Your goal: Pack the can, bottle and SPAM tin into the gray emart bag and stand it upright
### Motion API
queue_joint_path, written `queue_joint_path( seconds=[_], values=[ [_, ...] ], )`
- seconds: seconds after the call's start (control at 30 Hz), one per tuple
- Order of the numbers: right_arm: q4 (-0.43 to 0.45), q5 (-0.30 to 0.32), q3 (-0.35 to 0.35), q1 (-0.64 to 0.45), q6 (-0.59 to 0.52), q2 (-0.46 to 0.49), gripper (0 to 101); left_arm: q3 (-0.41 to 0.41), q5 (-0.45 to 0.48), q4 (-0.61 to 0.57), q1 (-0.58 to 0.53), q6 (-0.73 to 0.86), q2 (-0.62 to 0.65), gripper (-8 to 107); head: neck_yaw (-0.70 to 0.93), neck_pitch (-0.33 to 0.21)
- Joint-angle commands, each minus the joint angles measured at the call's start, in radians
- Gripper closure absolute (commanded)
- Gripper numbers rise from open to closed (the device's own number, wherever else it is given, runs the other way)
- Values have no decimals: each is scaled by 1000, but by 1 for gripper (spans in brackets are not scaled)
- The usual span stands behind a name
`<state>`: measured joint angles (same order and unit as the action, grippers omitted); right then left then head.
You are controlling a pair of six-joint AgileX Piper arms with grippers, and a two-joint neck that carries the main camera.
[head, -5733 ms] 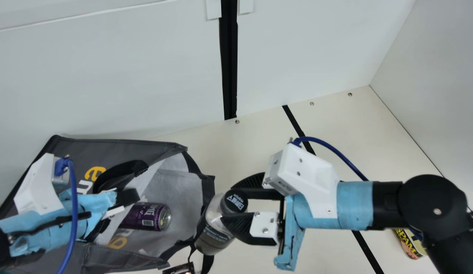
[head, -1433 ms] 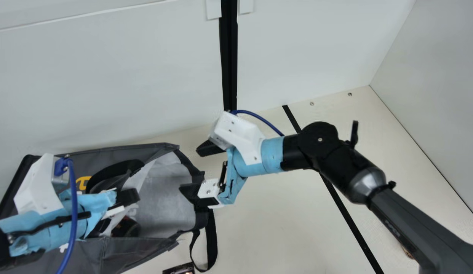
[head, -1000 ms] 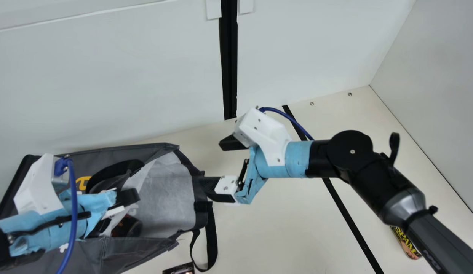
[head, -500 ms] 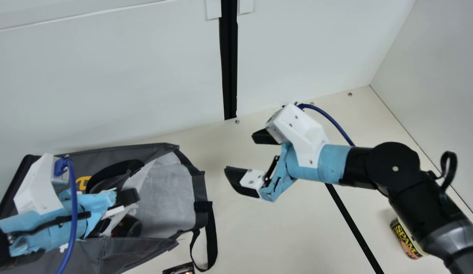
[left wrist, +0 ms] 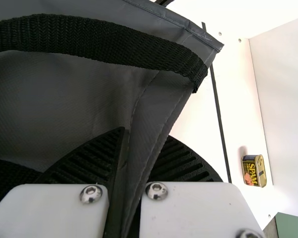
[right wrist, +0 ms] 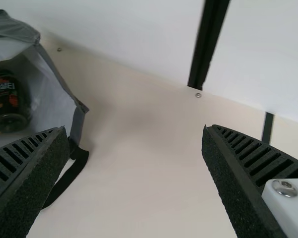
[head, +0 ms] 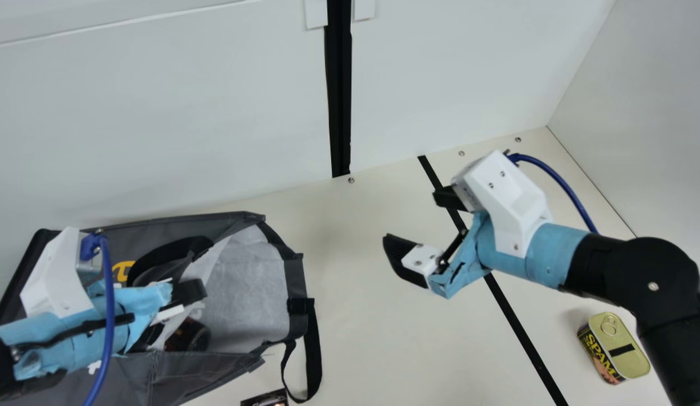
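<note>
My left gripper (head: 171,316) is shut on the edge of the gray bag (head: 248,293), which lies on its side with its mouth toward the table's middle. In the left wrist view the bag's cloth (left wrist: 151,109) runs between the left gripper's (left wrist: 139,148) fingers. The dark bottle (head: 187,335) lies inside, partly covered; the right wrist view shows the bottle (right wrist: 6,101) through the mouth. My right gripper (head: 411,217) stands open above the table, right of the bag; the right gripper (right wrist: 134,131) holds nothing. The SPAM tin (head: 614,348) rests at far right, also the tin (left wrist: 254,170).
A black strap (head: 312,355) hangs from the bag's mouth onto the table (head: 361,316). A small dark item (head: 265,399) sits at the front edge. White walls (head: 215,113) rise behind and at the right.
The right gripper, earlier shut on the bottle at the bag's mouth, has let go and moved right. The bottle is now inside; the purple can seen there before is hidden. The left arm kept still.
</note>
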<state>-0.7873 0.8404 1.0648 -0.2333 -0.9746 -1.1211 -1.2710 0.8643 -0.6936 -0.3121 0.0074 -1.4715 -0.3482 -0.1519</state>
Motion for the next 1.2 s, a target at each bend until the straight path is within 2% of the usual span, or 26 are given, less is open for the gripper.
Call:
queue_joint_path(
  seconds=[0.0,0.6,1.17],
  values=[
    [25,2,-2,-17,18,15,6,0,0,0,0,0,0,107,-1,-23],
    [260,52,14,-144,188,138,6,0,0,0,0,0,0,107,-1,-23],
    [487,148,92,-241,374,195,6,0,0,0,0,0,0,107,-1,-23]
  ],
)
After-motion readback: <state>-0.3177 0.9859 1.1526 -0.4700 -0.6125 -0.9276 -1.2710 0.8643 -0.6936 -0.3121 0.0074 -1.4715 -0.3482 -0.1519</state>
